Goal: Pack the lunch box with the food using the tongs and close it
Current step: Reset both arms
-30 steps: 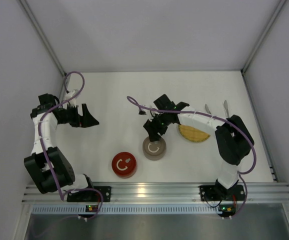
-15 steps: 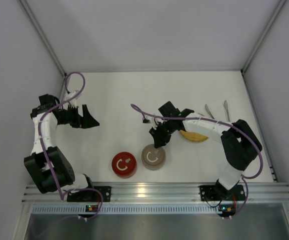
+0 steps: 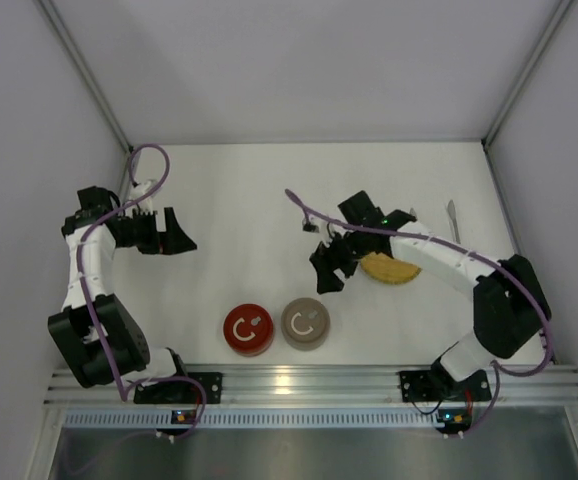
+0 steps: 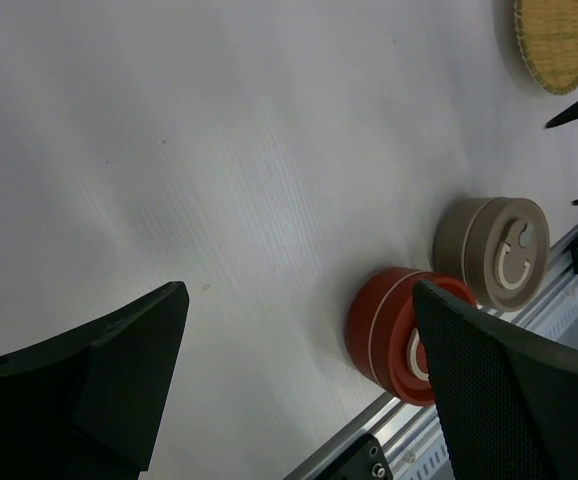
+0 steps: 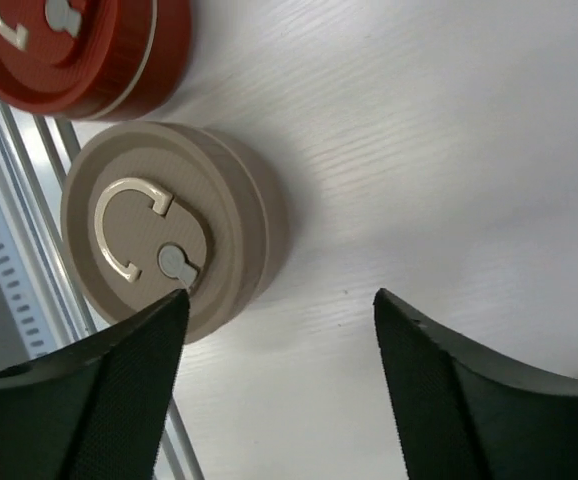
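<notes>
Tongs (image 3: 452, 218) lie right of the right gripper (image 5: 279, 305) — beyond the yellow plate (image 3: 389, 268), long axis near-to-far; its jaws spread, empty — left gripper (image 4: 299, 295) spread too.

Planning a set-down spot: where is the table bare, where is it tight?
Bare: white table from left gripper across to right gripper, plus the far strip beyond them. Tight: near edge, red round tin beside beige round tin; right side, yellow woven plate and slim silver tongs.

Left tool (image 3: 180, 232), right tool (image 3: 326, 274) agape.
</notes>
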{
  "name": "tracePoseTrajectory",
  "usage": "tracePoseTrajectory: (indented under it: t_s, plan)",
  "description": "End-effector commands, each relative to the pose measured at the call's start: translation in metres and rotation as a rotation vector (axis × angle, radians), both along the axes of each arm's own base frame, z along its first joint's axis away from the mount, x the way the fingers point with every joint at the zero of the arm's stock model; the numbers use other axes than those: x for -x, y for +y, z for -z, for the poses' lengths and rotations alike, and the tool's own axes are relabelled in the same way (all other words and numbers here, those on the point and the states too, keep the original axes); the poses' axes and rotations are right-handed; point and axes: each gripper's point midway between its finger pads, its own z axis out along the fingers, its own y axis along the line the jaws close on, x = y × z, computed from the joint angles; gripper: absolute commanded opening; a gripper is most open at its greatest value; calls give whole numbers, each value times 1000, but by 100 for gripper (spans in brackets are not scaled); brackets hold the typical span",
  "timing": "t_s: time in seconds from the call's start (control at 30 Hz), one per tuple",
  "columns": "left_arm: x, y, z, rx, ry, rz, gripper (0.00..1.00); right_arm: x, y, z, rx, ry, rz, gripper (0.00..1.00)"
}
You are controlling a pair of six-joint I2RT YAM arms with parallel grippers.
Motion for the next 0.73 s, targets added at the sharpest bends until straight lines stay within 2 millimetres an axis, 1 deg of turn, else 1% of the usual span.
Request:
tracePoseTrajectory:
  t_s: [0.0,0.03,0.07,0.1,0.13,0.17,0.2,0.23,0.27,0.3,0.33,0.37,0.4,0.43,0.5,0.53,0.57,0.63,0.67,0.7]
  plan:
    - [-20,10,-9,-105,-63,-72,98,-41,-11,-87,-172,-138,110,78]
    - [-25,11,-10,-141,-71,-82,98,-50,-18,-98,-189,-164,145,82]
    - [-30,10,-10,-172,-75,-91,98,-65,-32,-116,-213,-211,211,99]
    - [-36,-1,-14,-199,-94,-73,98,-72,-39,-123,-218,-233,245,99]
    - [-44,2,-17,-260,-110,-94,98,-84,-54,-129,-215,-252,308,99]
    - [-49,0,-21,-286,-127,-108,98,-88,-62,-135,-219,-265,343,99]
    - [-58,-13,-26,-292,-149,-104,98,-93,-70,-136,-215,-270,380,99]
    - [-63,-14,-29,-310,-161,-123,98,-103,-87,-133,-209,-263,462,99]
    - [-74,-21,-37,-286,-182,-143,98,-105,-96,-127,-205,-249,501,99]
    - [-76,-24,-37,-273,-167,-152,98,-111,-103,-130,-212,-260,535,99]
    - [-81,-27,-39,-260,-173,-162,98,-116,-118,-120,-200,-233,611,99]
    - [-87,-28,-43,-253,-173,-174,98,-122,-123,-118,-207,-247,639,99]
    - [-90,-32,-38,-237,-147,-178,98,-124,-127,-113,-204,-244,660,99]
    - [-93,-33,-39,-229,-151,-179,98,-124,-134,-102,-188,-227,694,99]
    - [-98,-29,-33,-240,-138,-214,98,-128,-138,-96,-183,-239,714,99]
    - [-99,-27,-32,-249,-142,-223,98,-130,-143,-90,-161,-243,729,99]
    - [-101,-21,-31,-273,-146,-250,98,-131,-145,-88,-153,-241,733,99]
    - [-99,-17,-24,-297,-143,-261,98,-134,-149,-87,-142,-239,741,99]
    - [-99,-14,-28,-308,-161,-272,98,-134,-149,-87,-141,-238,745,99]
    - [-97,-9,-24,-333,-161,-284,98,-136,-150,-88,-142,-239,747,99]
